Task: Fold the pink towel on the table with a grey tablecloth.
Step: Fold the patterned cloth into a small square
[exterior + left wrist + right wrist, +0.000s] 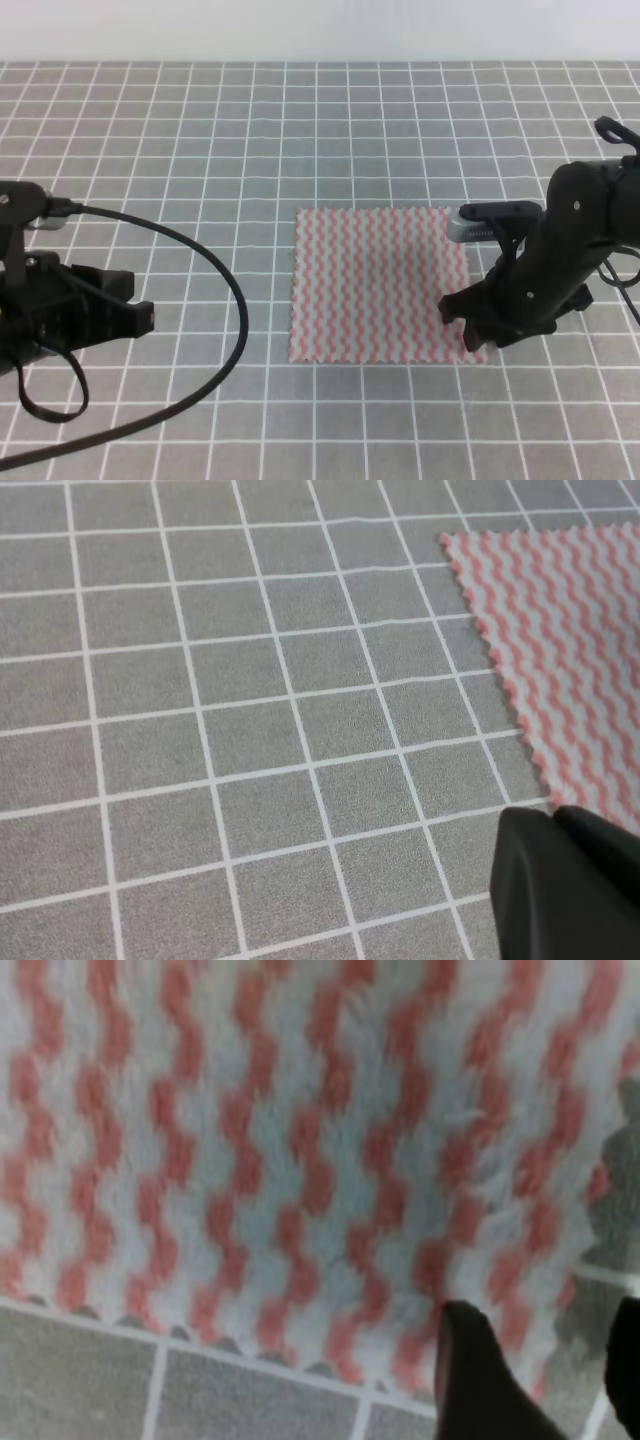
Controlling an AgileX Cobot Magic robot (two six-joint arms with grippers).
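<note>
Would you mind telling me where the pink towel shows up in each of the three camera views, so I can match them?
Exterior high: the pink towel lies flat right of centre, with the right gripper at its near right corner.
Left wrist: its corner and one scalloped edge fill the upper right.
Right wrist: it fills most of the frame, edge along the bottom.
Shared landmark: the white grid lines of the grey tablecloth.

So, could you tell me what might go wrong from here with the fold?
1. The right gripper sits at the towel's near right corner; a pinch there may miss the thin cloth or catch the tablecloth too.
2. The left gripper is off the towel, so lifting one corner could drag the cloth rather than fold it.
</note>
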